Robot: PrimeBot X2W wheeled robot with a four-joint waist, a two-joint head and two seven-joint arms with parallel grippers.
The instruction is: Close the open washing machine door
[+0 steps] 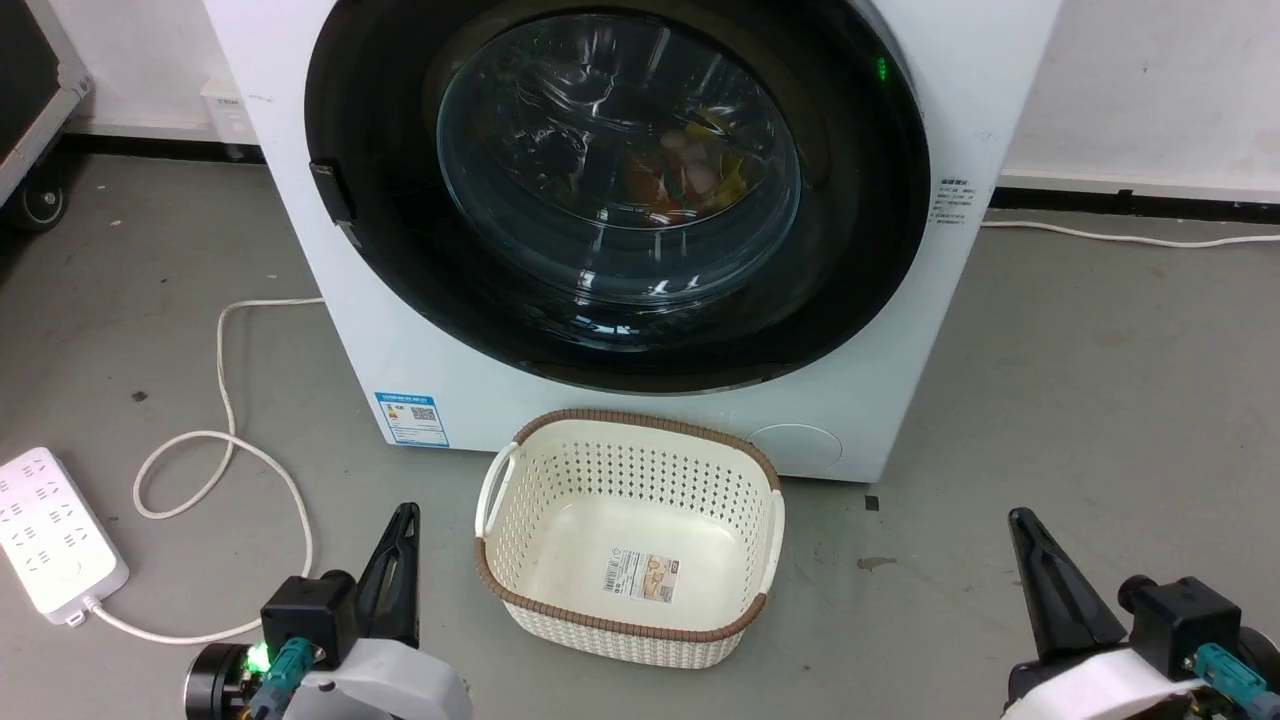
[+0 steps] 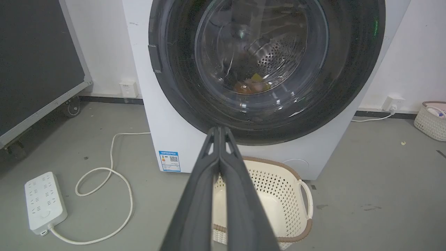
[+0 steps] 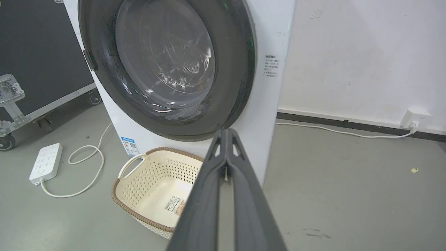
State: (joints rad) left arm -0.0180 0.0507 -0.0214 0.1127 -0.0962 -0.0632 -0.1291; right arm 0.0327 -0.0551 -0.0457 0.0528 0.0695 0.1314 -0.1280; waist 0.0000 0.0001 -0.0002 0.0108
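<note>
- The door is seen lying flat against the front of the machine, with its black rim tight all round. It looks shut.
- Whether the latch is clicked in cannot be told.
- Some coloured clothes are seen through the glass.
- The left gripper is held low near the floor, well away from the door. Its jaws are pressed together with nothing between them.
- The right gripper is held the same way on the other side, with its jaws pressed together and nothing held.
- A basket is set on the floor just in front of the machine, below the door.
- If the latch is not caught, the door could swing open, so a soft push on the rim may be needed.
- If an arm is sent forward low, the basket could be bumped into the machine.
- If the glass is poked hard with the thin tips, it could be scratched.
- A cord and a power strip lie on the floor at the left. The wheels could be caught on them if the robot is rolled that way.
</note>
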